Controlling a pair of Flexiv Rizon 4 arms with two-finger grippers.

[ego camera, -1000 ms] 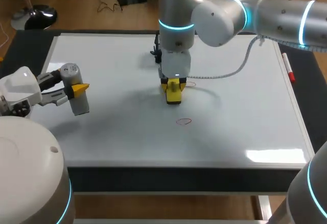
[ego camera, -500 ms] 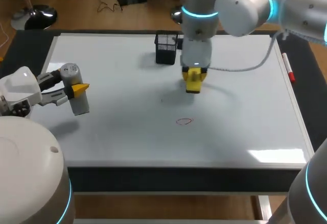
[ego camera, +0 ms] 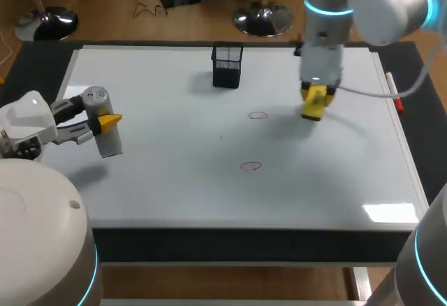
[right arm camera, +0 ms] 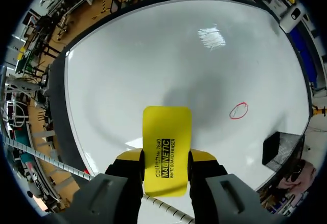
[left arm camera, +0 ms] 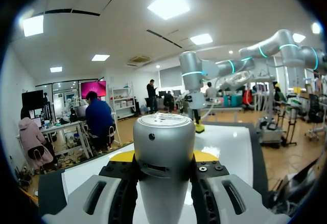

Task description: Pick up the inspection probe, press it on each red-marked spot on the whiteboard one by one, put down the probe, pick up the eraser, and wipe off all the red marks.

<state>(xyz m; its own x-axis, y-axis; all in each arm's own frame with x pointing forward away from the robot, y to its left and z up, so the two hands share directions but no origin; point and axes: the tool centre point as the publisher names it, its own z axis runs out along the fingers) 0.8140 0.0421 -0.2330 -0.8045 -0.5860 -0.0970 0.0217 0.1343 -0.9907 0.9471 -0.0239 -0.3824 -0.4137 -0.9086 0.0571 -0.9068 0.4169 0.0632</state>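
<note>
The wiping step is in hand. The right hand (ego camera: 316,99) is clamped on the flat yellow block eraser (right arm camera: 166,147), held over the white glossy whiteboard (ego camera: 174,194) towards its right edge. Two red ring marks are unwiped: one (ego camera: 258,115) near the board's middle, the other (ego camera: 251,166) nearer the front edge. The left hand (ego camera: 103,120) grips the silver cylindrical inspection probe (left arm camera: 164,152) by the left edge, not set down. Next, I judge, the eraser will travel further right, away from both rings and still raised.
</note>
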